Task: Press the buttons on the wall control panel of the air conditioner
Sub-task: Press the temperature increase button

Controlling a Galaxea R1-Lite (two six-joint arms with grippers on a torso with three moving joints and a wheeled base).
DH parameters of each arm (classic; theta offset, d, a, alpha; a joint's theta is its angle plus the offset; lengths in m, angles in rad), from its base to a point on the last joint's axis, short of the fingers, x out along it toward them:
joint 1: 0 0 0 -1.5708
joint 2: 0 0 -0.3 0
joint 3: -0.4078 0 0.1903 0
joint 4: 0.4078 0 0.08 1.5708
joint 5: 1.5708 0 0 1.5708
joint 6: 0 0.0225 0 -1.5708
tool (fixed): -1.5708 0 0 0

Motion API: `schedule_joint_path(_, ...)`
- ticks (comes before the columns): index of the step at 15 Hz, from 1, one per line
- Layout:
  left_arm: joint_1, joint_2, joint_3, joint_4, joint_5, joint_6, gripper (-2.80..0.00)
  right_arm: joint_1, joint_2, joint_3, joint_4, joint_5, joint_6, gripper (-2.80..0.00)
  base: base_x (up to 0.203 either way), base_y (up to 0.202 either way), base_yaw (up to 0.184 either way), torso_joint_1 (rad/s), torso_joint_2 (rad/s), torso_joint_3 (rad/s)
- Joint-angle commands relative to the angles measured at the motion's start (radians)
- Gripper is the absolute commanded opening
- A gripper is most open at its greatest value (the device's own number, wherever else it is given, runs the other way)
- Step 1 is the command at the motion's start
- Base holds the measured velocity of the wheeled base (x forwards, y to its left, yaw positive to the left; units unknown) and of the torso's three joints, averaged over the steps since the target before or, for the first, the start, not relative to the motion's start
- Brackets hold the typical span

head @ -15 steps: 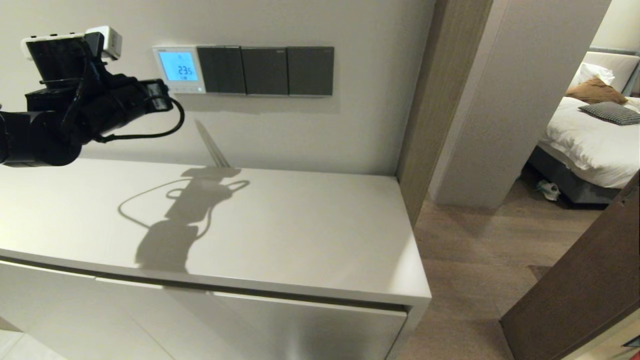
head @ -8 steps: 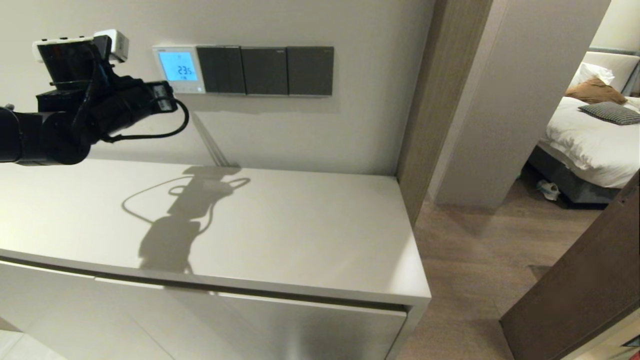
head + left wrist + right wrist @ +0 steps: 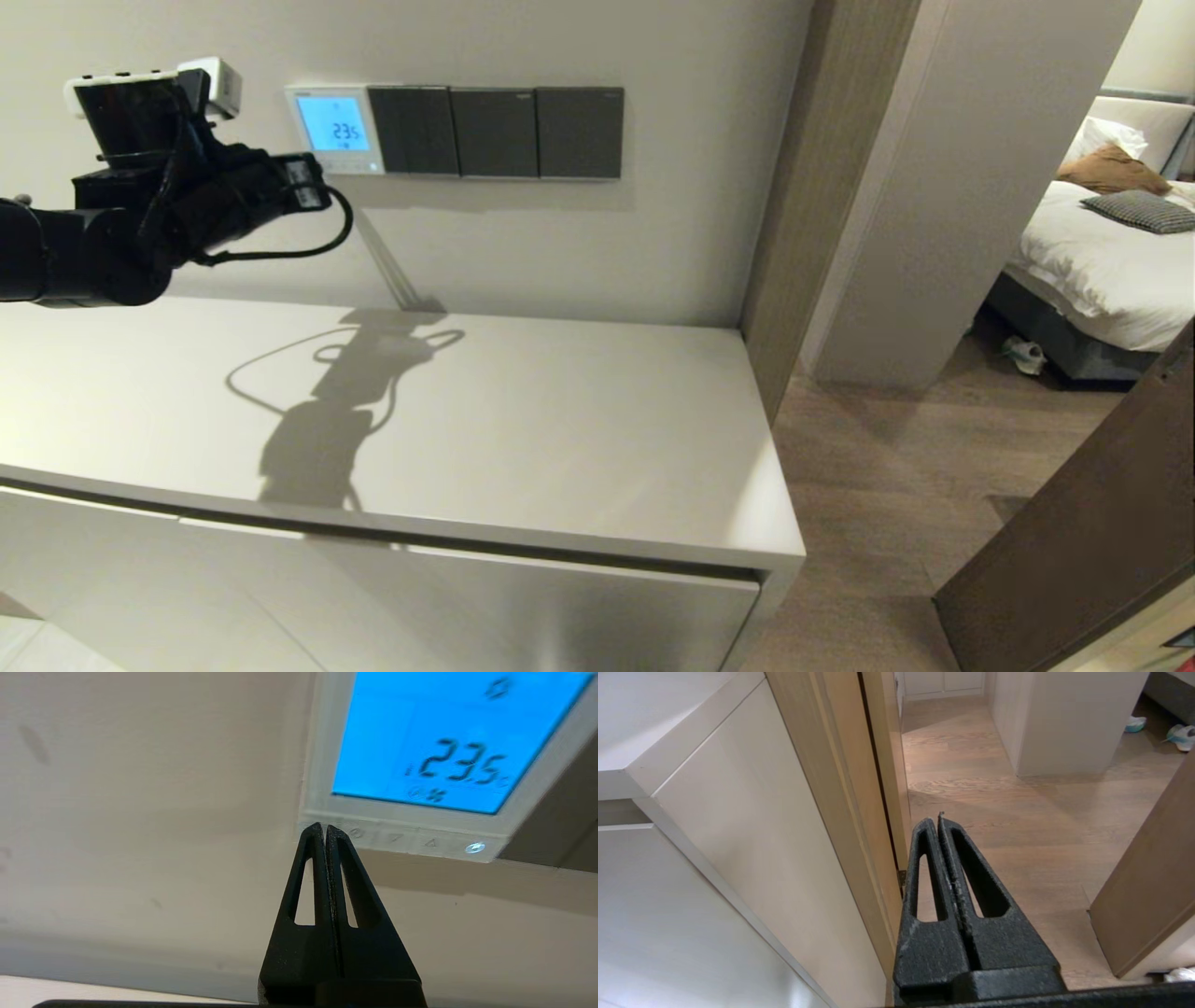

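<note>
The white control panel (image 3: 333,128) hangs on the wall, its screen glowing light blue with "23.5". It fills the upper part of the left wrist view (image 3: 523,793). A strip of small buttons (image 3: 411,840) runs along its lower edge. My left gripper (image 3: 325,827) is shut and empty. Its tips meet the strip's end nearest the bare wall; I cannot tell whether they touch it. In the head view the left gripper (image 3: 316,174) sits just below the panel's left corner. My right gripper (image 3: 937,820) is shut and empty, low beside the cabinet, out of the head view.
Three dark grey switch plates (image 3: 495,132) sit right of the panel. A white cabinet top (image 3: 523,439) lies below the wall. A wooden door frame (image 3: 789,187) stands at the right, and a dark door (image 3: 1092,551) at the front right. A bedroom lies beyond.
My left arm moved right and slightly down toward the panel's lower left corner, mostly in the first half second. The screen still reads 23.5.
</note>
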Motion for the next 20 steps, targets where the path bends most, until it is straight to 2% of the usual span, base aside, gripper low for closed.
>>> schedule_joint_path(1, -0.001, 0.005, -0.005, -0.002, -0.001, -0.001, -2.8, 0.0, 0.001, 0.002, 0.0, 0.001, 0.0, -2.8, 0.0, 0.0, 0.0, 0.0, 0.0, 0.0)
schedule_joint_path(8, -0.001, 0.013, -0.019, -0.002, -0.001, -0.001, -2.8, 0.0, 0.001, 0.002, 0.0, 0.001, 0.0, -2.8, 0.0, 0.0, 0.0, 0.0, 0.0, 0.0)
schedule_joint_path(20, -0.001, -0.01, 0.028, -0.019, -0.001, -0.001, -2.8, 0.0, 0.001, 0.002, 0.0, 0.0, 0.0, -2.8, 0.0, 0.0, 0.0, 0.0, 0.0, 0.0)
